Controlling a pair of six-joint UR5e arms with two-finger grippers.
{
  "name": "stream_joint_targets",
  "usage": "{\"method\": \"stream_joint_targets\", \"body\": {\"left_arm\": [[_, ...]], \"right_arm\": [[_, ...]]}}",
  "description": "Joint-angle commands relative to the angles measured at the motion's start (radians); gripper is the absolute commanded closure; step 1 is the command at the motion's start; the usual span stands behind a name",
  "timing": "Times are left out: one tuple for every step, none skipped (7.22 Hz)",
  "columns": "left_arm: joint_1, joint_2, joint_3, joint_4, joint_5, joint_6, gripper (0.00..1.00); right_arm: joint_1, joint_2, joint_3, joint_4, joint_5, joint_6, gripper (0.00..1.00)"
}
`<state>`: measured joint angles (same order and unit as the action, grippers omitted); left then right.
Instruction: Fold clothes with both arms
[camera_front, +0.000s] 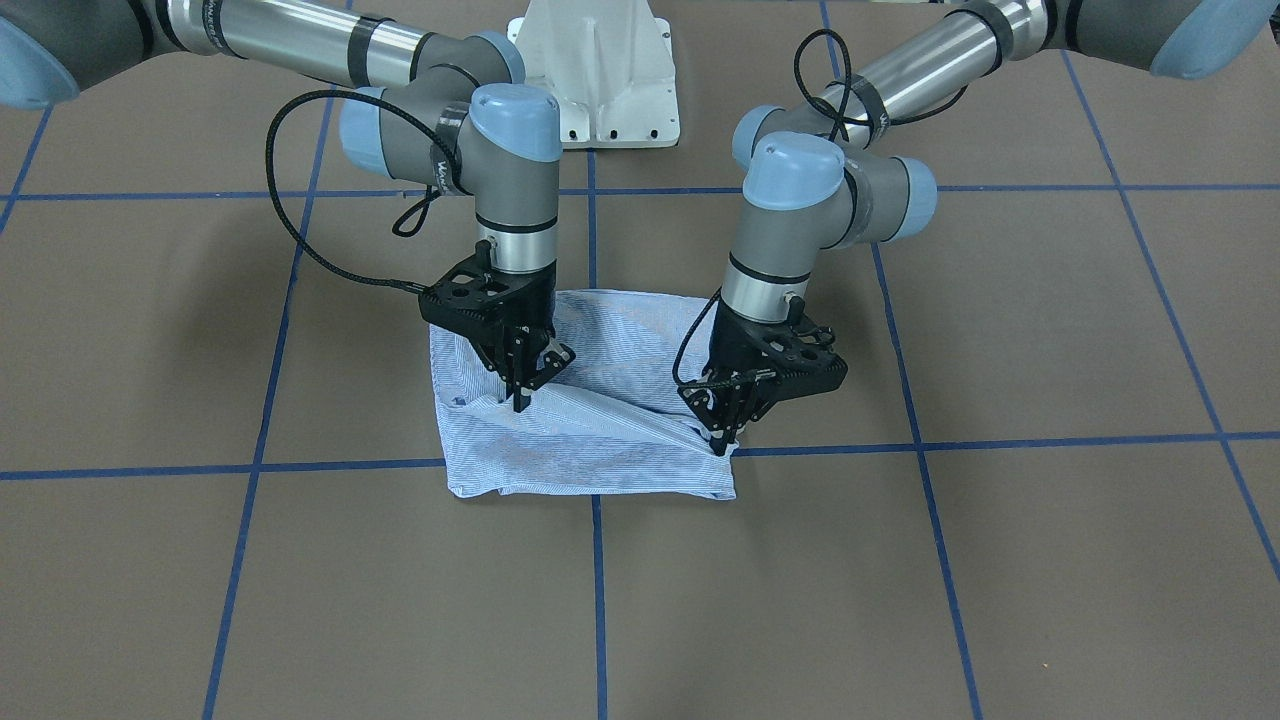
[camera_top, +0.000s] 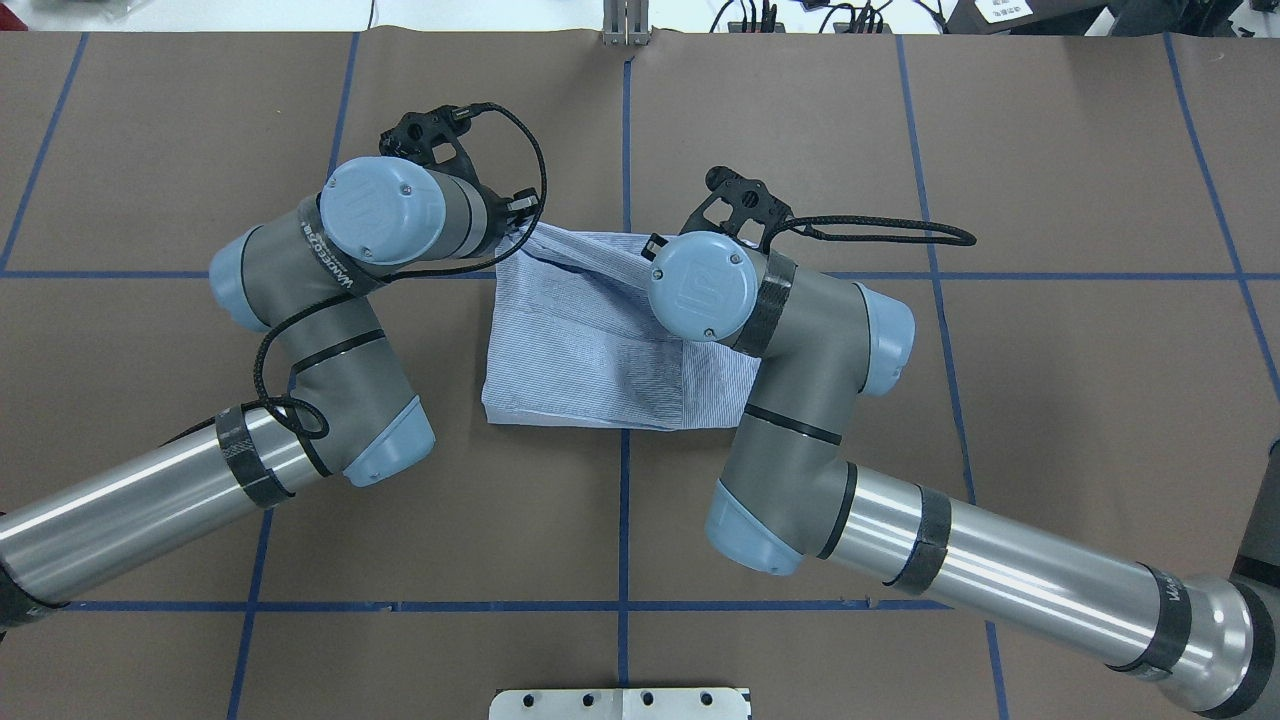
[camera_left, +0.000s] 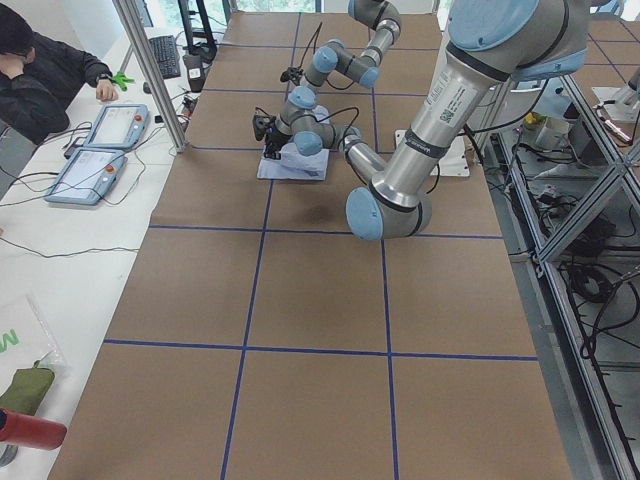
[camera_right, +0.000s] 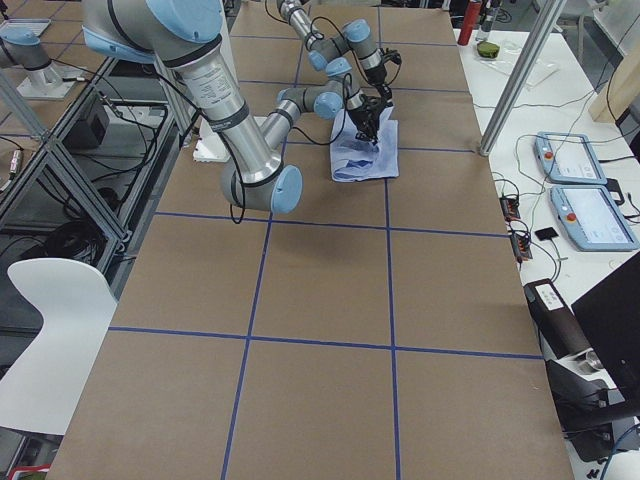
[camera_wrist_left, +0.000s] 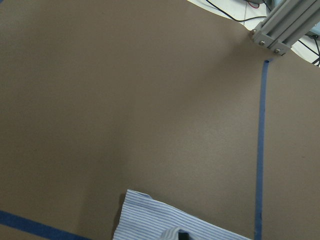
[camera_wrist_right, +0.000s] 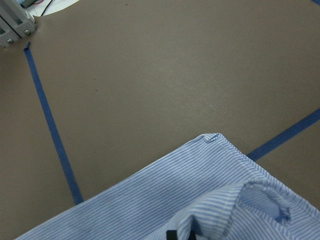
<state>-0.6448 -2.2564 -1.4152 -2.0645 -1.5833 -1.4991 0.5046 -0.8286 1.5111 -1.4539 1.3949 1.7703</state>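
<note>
Tape (camera_front: 599, 620) in blue grids the brown tabletop (camera_front: 1050, 600), where left pincer (camera_front: 722, 438) and right pincer (camera_front: 522, 398) each pinch the folded shirt (camera_front: 590, 445).

Left arm (camera_front: 785, 235) and right arm (camera_front: 515, 185) bent, wrists pointing down, left pincer (camera_front: 723, 437) and right pincer (camera_front: 521, 397) closed

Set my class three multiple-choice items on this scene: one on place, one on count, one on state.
1. Where does the shirt lie?
A. over a blue tape crossing
B. on the white pedestal
C. at the table's edge
2. How many hands touch it?
A. none
B. one
C. two
3. The shirt is:
A. spread out, sleeves wide
B. folded small
C. hanging in air
Answers:
1 A: tape lines run under it.
2 C: left hand and right hand both pinch it.
3 B: a compact bundle, sleeves hidden.
</note>
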Motion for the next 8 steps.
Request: {"method": "stream_joint_targets", "body": {"left_arm": [[0.001,-0.017,0.056,-0.029,0.000,0.023,0.93],[-0.003,-0.006,0.055,-0.125,-0.001,0.090,0.01],[-0.009,0.007,0.044,-0.153,-0.045,0.114,0.00],[-0.057,0.020,0.004,-0.151,-0.182,0.200,0.00],[-0.100,0.119,-0.122,-0.120,-0.243,0.274,0.00],[-0.175,0.164,-0.246,0.015,-0.317,0.443,0.00],[-0.231,0.190,-0.381,0.203,-0.351,0.603,0.00],[-0.283,0.252,-0.500,0.328,-0.365,0.711,0.00]], "right_arm": [[0.005,-0.001,-0.070,0.073,0.000,-0.111,0.12],[0.006,0.000,-0.084,0.093,-0.001,-0.193,0.00],[0.046,0.017,-0.075,0.090,0.062,-0.259,0.00],[0.122,0.020,-0.057,0.089,0.243,-0.361,0.00],[0.206,0.007,-0.028,0.080,0.356,-0.509,0.00],[0.276,-0.042,0.006,0.069,0.457,-0.625,0.00],[0.364,-0.126,0.085,0.034,0.546,-0.764,0.00],[0.490,-0.201,0.172,-0.064,0.670,-0.971,0.00]]}}
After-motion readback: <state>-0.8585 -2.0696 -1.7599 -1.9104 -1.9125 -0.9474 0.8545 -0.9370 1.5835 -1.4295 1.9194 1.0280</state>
